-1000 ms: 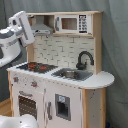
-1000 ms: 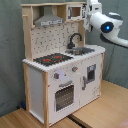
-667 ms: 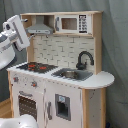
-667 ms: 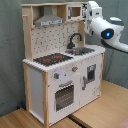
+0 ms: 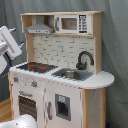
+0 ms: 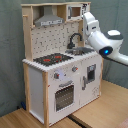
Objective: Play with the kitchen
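Gripper was open: its two fingers showed spread apart, the white arm (image 6: 102, 37) raised beside the kitchen (image 5: 60, 75) near its upper shelf (image 6: 75, 10) in the second exterior view. The kitchen stood on the wooden floor (image 6: 105, 107) against a grey curtain (image 5: 115, 50). A careless descent risked striking the faucet (image 6: 75, 39) or hood (image 5: 39, 27), perhaps rocking the whole toy.

Soft, even indoor light, both views slightly blurred.
No glare or hard shadows; the kitchen (image 5: 60, 70) reads evenly lit, fine detail smeared throughout.
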